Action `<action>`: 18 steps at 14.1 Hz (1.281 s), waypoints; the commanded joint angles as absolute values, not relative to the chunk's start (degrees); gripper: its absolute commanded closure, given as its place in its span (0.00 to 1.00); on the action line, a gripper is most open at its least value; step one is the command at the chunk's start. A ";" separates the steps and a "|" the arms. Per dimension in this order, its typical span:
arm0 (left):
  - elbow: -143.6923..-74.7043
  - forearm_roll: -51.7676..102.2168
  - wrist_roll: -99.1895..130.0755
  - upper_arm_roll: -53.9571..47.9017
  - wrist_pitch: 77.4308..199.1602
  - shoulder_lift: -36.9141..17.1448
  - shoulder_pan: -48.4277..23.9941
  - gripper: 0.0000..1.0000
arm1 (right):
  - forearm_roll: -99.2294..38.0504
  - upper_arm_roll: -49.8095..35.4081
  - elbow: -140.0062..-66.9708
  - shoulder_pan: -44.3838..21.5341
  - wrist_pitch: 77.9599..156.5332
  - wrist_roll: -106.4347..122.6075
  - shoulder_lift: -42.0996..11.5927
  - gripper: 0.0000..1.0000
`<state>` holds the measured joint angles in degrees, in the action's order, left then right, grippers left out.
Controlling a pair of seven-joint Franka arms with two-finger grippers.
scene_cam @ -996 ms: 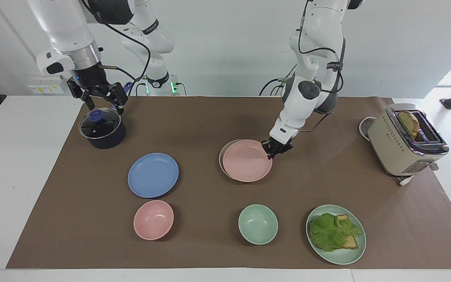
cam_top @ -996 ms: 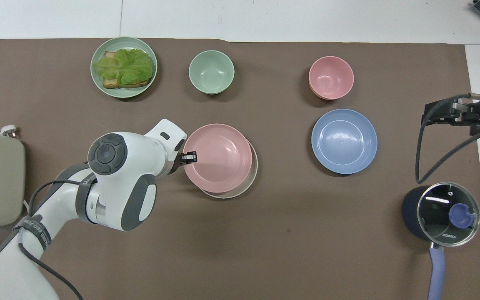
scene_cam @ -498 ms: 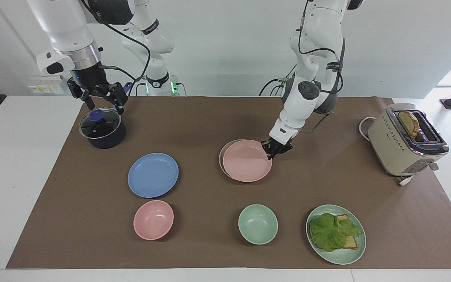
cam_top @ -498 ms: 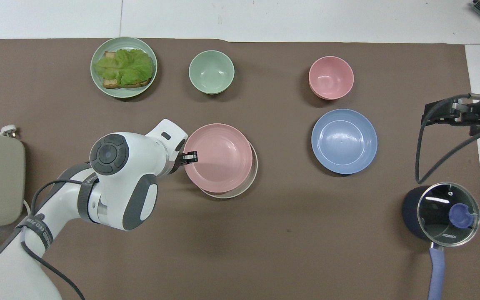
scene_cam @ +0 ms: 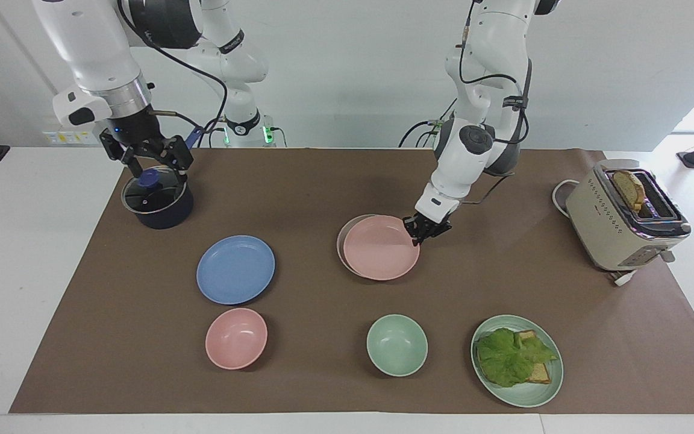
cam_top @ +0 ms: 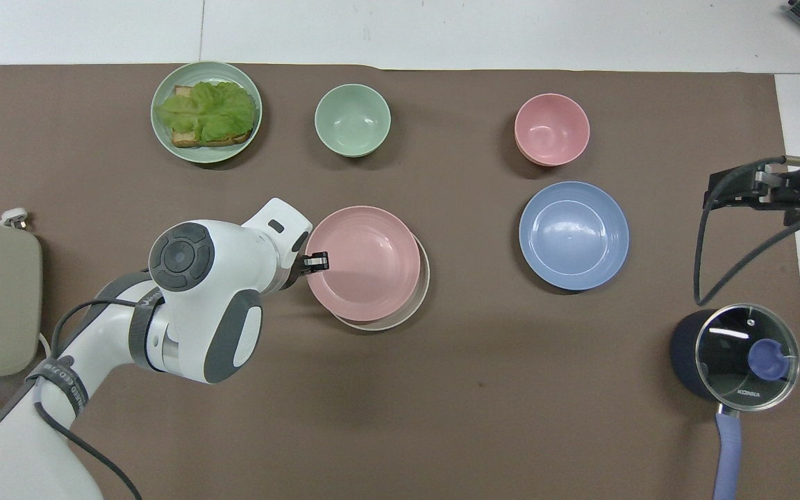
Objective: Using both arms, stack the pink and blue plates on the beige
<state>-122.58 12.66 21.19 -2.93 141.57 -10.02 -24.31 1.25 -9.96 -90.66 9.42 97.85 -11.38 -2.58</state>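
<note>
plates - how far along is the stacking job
Done: nothing fully. In hand: the pink plate lies off-centre over the beige plate, the left gripper shut on its rim. Left: the blue plate sits alone on the mat; the right gripper, open, is high over the mat.

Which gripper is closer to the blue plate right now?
The right gripper, judging by both views. It hangs open high over the mat, clear of the lidded pot, which stands nearer the robots than the blue plate. The left gripper is shut on the pink plate's rim, a little farther off.
</note>
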 commanded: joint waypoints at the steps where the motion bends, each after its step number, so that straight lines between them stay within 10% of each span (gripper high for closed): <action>1: -122.78 11.60 20.31 -2.20 142.12 -10.55 -24.61 1.00 | 0.26 -10.02 -95.08 10.11 103.43 -8.18 -2.99 0.00; 4: -122.78 11.60 20.56 -2.20 142.21 -10.55 -24.61 0.89 | 0.26 -10.02 -97.12 10.11 106.17 -7.91 -3.86 0.00; 12: -121.20 11.60 20.39 -1.76 141.77 -10.72 -24.43 0.06 | 0.26 -9.93 -106.78 10.28 113.90 -6.94 -4.22 0.00; 18: -114.09 4.84 20.22 -1.06 127.55 -7.57 -17.06 0.00 | 0.26 -9.93 -113.91 11.68 125.58 -2.56 -7.11 0.00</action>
<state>-115.78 7.02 20.62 -0.95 132.26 -9.44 -19.43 1.25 -9.85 -112.10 10.20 122.04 -6.01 -6.02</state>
